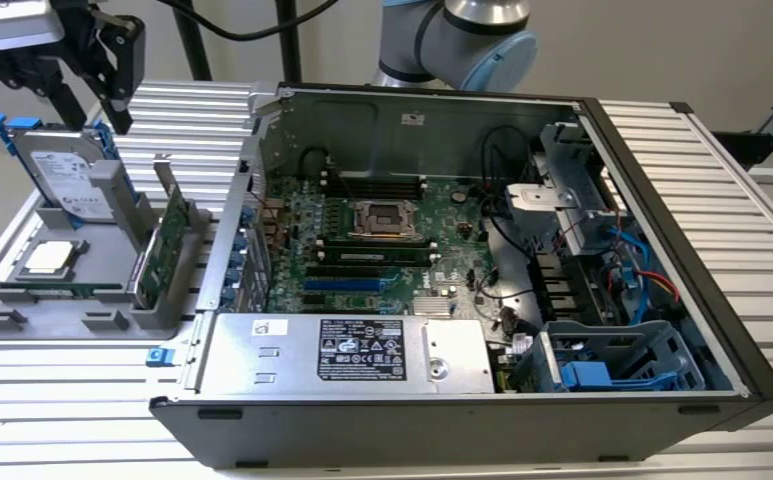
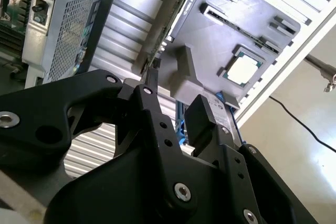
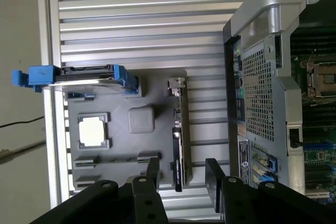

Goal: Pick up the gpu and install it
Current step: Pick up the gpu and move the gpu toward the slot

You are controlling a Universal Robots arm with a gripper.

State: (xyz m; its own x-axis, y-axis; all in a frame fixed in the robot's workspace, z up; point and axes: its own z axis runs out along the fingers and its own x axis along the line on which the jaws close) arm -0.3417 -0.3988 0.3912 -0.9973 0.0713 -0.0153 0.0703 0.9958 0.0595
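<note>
Black fingers [image 3: 212,179] of the gripper [image 3: 182,169] stand apart, holding nothing, well above the grey tray [image 3: 157,94] in the first wrist view. Beneath them the gpu [image 3: 177,153] stands on edge in its tray slot, untouched, a silver bracket [image 3: 176,83] rising at one end. Also on the tray are a hard drive [image 1: 66,175] with blue tabs and a square chip [image 1: 50,257]; the open computer case [image 1: 493,425] lies just beside the tray.

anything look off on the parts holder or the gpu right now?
Nothing stands out. The gpu stands upright in its slot on the gray holder, the hard drive upright in its own slot, and the processor chip flat in its recess. The gripper hangs open above the holder, holding nothing.
</note>
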